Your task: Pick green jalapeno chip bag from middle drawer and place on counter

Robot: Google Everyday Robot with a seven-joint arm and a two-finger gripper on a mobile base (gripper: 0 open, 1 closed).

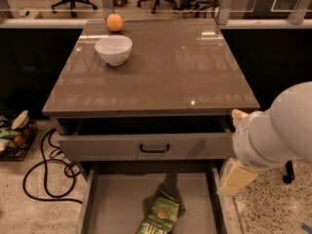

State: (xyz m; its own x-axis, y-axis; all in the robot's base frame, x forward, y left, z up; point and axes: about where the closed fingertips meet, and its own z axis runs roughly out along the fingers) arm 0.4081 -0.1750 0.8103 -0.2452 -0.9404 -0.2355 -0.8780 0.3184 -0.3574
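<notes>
The green jalapeno chip bag (161,216) lies on the flat grey floor of the open middle drawer (117,204), near the front centre, partly cut off by the bottom edge. The glossy grey-brown counter (165,72) tops the cabinet. My gripper (236,177) shows as a cream-coloured piece under the bulky white arm (273,126). It hangs at the drawer's right wall, to the right of the bag and above it, apart from it.
A white bowl (113,49) and an orange fruit (114,22) stand on the counter's far left. The drawer with the black loop handle (154,147) is slightly open above. Black cables (44,174) and a basket of bags (12,138) lie on the floor at the left.
</notes>
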